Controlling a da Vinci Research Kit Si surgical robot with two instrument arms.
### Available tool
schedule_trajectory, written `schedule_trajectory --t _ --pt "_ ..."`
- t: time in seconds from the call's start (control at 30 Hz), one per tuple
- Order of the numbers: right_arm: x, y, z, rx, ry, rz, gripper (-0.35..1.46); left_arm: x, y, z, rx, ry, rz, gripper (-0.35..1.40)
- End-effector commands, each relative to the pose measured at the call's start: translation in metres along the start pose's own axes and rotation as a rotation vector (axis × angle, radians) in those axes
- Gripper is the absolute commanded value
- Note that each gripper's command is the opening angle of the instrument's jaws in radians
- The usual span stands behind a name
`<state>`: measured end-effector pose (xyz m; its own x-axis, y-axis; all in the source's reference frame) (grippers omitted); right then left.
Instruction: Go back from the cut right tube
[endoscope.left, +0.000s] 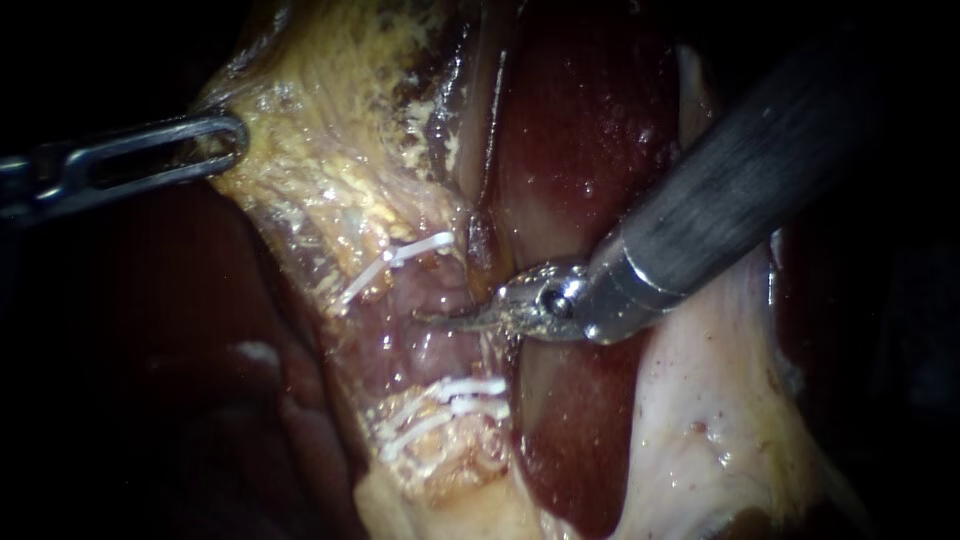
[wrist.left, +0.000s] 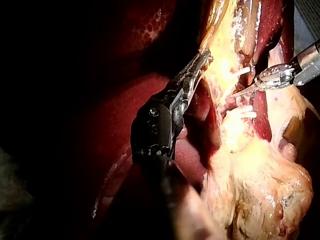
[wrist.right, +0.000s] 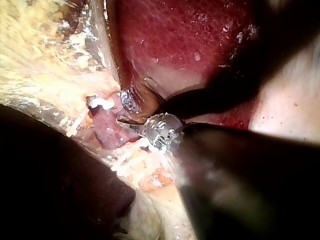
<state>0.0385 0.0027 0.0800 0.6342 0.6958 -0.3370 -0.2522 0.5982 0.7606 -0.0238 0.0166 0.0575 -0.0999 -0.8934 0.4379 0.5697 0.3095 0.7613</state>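
Note:
A pinkish tube (endoscope.left: 425, 340) runs down a strip of yellow fatty tissue, with one white clip (endoscope.left: 405, 255) above and two white clips (endoscope.left: 450, 395) below. My right instrument (endoscope.left: 445, 320) comes in from the upper right. Its curved blades lie together, and their point rests against the pink stretch between the clips; they grip nothing. It shows the same way in the left wrist view (wrist.left: 245, 90) and the right wrist view (wrist.right: 131, 125). My left instrument (endoscope.left: 215, 145) reaches in from the left, its slotted jaws shut on the yellow gallbladder tissue (endoscope.left: 320, 160), as in the left wrist view (wrist.left: 200, 62).
Dark red liver (endoscope.left: 585, 130) lies behind the right instrument's shaft (endoscope.left: 740, 190) and on the left (endoscope.left: 150, 330). A pale, whitish sheet of tissue (endoscope.left: 700, 400) hangs at the lower right. Fatty yellow tissue (wrist.left: 255, 185) bulges below the clips.

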Motion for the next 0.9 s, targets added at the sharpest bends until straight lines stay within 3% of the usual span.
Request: schedule_trajectory --t 0.03,0.1,0.3,0.5,0.77,0.9 --pt "0.0000 0.0000 0.0000 -0.001 -0.003 0.000 -0.35 0.0000 0.0000 0.0000 0.001 0.000 0.000 -0.35" --pt "0.0000 0.0000 0.0000 0.001 0.000 0.004 -0.35 0.0000 0.0000 0.0000 0.001 0.000 0.000 -0.35" --pt "-0.0001 -0.0001 0.0000 0.004 0.002 -0.003 0.52 0.0000 0.0000 0.0000 0.001 0.000 0.000 -0.35" --pt "-0.0001 -0.0002 -0.0001 0.007 0.000 -0.003 0.76 0.0000 0.0000 -0.0001 0.001 0.000 0.000 -0.35" --pt "-0.0004 -0.0004 -0.0005 0.011 0.001 -0.018 0.81 0.0000 0.0000 -0.0001 0.001 0.000 0.000 -0.35" --pt "-0.0013 -0.0012 -0.0016 0.017 0.036 -0.175 1.04 0.0000 0.0001 -0.0001 0.001 0.000 0.000 -0.35"
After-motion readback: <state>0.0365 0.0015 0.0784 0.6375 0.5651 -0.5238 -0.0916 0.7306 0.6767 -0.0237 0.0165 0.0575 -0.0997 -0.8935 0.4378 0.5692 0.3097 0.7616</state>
